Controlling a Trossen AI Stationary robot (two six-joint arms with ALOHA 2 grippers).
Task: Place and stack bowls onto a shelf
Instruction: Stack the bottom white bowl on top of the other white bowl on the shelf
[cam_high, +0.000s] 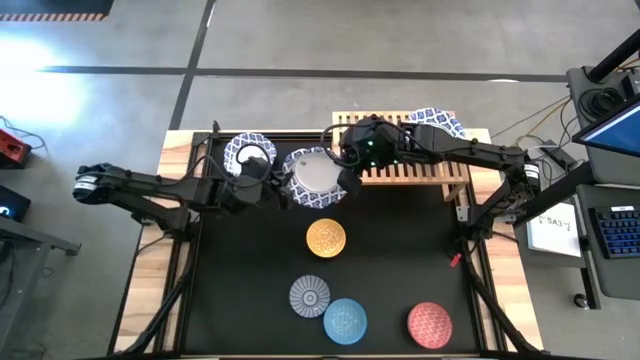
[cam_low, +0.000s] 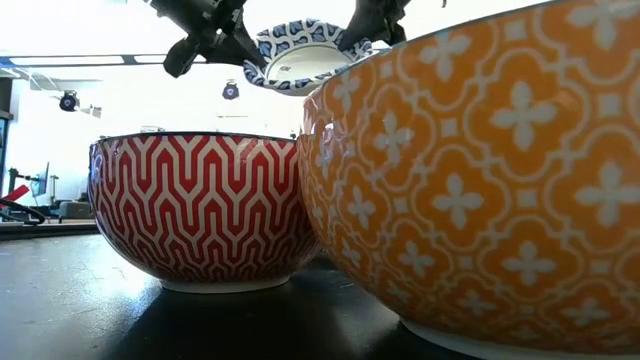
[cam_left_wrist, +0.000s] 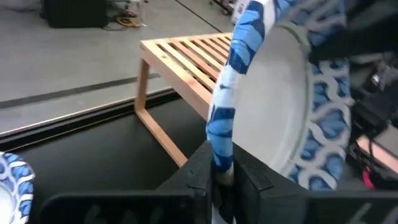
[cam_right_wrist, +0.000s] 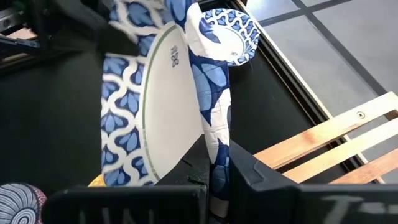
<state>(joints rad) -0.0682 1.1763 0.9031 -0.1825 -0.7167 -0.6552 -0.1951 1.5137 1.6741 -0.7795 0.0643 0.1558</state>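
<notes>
Both grippers are shut on one large white bowl with a blue-patterned rim (cam_high: 315, 177), held between them beside the left end of the wooden slat shelf (cam_high: 405, 160); the low view shows this bowl (cam_low: 305, 55) up in the air. My left gripper (cam_high: 285, 188) is on its left side, my right gripper (cam_high: 345, 172) on its right. A second large bowl (cam_high: 248, 155) sits on its base on the table to the left. A third (cam_high: 437, 122) rests on the shelf's far right part. Mustard (cam_high: 326, 238), grey-blue (cam_high: 310, 296), light blue (cam_high: 345, 320) and red (cam_high: 430, 323) bowls stand on the mat. My left gripper pinches the bowl's rim (cam_left_wrist: 219, 140) on its left side, a finger on either face of the wall. It comes in roughly level from the table's left. The bowl is lifted clear. My right gripper pinches the opposite rim (cam_right_wrist: 214, 134) on the bowl's right side, one finger on each face of the wall. It reaches in from the right, over the shelf's end. The bowl hangs clear between the two grippers, slightly tilted.
The shelf's slats (cam_left_wrist: 186, 53) lie just beyond the held bowl, with bare slats between it and the bowl on the right end. The four small bowls fill the near half of the black mat (cam_high: 240, 270). Red (cam_low: 200, 205) and mustard (cam_low: 480, 180) bowls fill the low view.
</notes>
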